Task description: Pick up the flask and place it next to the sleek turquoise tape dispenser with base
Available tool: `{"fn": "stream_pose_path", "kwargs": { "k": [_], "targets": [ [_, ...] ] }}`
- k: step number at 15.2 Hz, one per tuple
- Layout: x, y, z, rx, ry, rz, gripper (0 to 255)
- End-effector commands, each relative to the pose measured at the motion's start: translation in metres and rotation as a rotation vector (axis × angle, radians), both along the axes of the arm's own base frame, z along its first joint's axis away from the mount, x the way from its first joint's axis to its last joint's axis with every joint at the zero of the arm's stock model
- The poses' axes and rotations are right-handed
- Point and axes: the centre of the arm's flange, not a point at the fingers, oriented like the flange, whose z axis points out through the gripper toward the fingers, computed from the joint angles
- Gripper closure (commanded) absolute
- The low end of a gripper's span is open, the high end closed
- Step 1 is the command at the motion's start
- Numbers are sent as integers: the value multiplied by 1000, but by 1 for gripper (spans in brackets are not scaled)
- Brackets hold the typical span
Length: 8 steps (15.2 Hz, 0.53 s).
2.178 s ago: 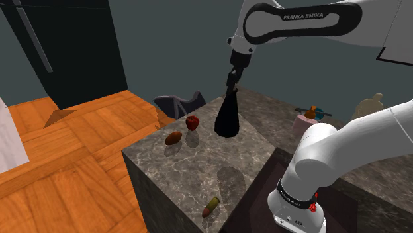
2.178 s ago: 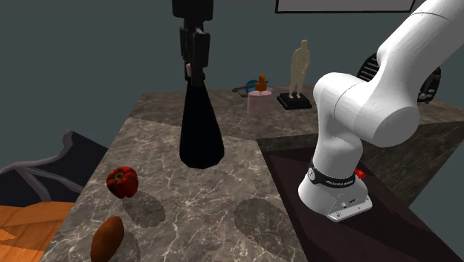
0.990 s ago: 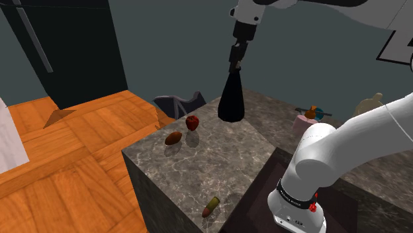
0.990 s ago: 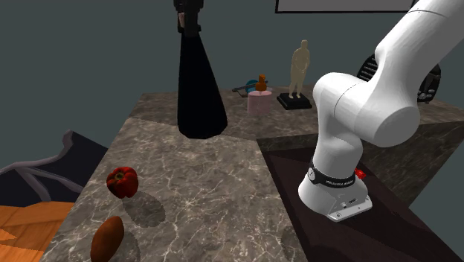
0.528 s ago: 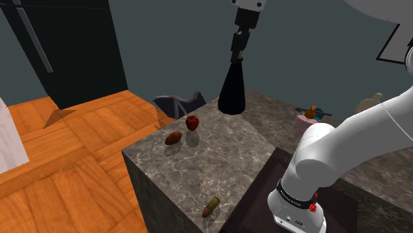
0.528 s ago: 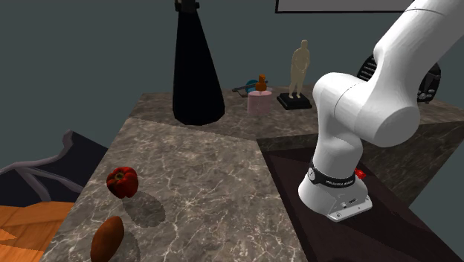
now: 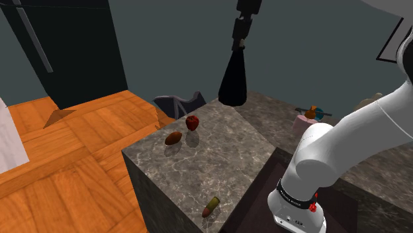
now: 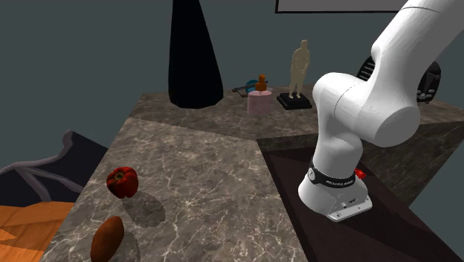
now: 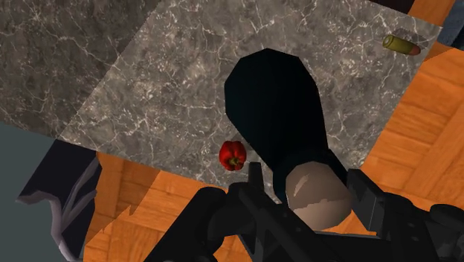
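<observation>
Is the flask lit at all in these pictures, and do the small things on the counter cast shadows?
Shoulder view: the flask is a flat black shape without highlight. Second exterior view: the same, while the red pepper throws a soft round shadow on the marbled counter. Wrist view: its pale top catches light.

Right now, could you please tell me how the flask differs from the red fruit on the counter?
The flask is black, while the red fruit is bright red. The flask is tall and cone-shaped, and much larger than the small, rounded red fruit. The flask hangs by its neck from the end effector, clear of the counter, whereas the red fruit rests on the counter.
</observation>
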Motion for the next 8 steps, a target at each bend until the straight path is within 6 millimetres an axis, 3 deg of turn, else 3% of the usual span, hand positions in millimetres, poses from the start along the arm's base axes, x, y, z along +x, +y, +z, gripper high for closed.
{"fn": "stream_pose_path", "kwargs": {
  "k": [1,2,8],
  "targets": [
    [-2,0,12,0,-2,0,255],
    [-2,0,16,0,-2,0,255],
    [-24,-73,-4,0,-2,0,255]
  ]
}}
